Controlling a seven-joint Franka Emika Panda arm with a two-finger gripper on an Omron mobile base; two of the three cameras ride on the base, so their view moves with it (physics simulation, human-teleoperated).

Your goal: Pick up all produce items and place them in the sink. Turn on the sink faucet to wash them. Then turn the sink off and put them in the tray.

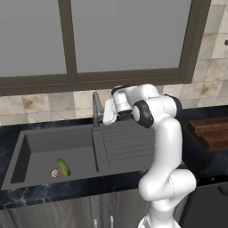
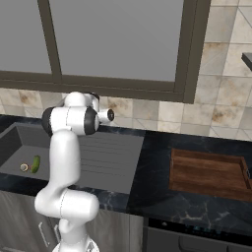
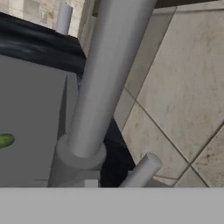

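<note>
The cucumber (image 1: 63, 167) lies in the sink (image 1: 49, 144) near the front wall, long axis angled front to back, the small brown round item (image 1: 54, 173) touching its near end. Behind the sink, the gripper (image 1: 108, 112) sits open beside the faucet (image 1: 95, 109).

Light is even and soft throughout, with no clear single source and no hard cast shadows. The window panes (image 1: 124, 35) read as flat pale grey without glare. The black counter (image 2: 157, 197) shows faint marbled sheen, and the sink (image 1: 40, 147) is matte, its inner walls shaded slightly darker than its floor. Edges look mildly soft and low in resolution. In the hand view the faucet (image 3: 105, 83) stands very close and smooth, lighter on one side.
</note>
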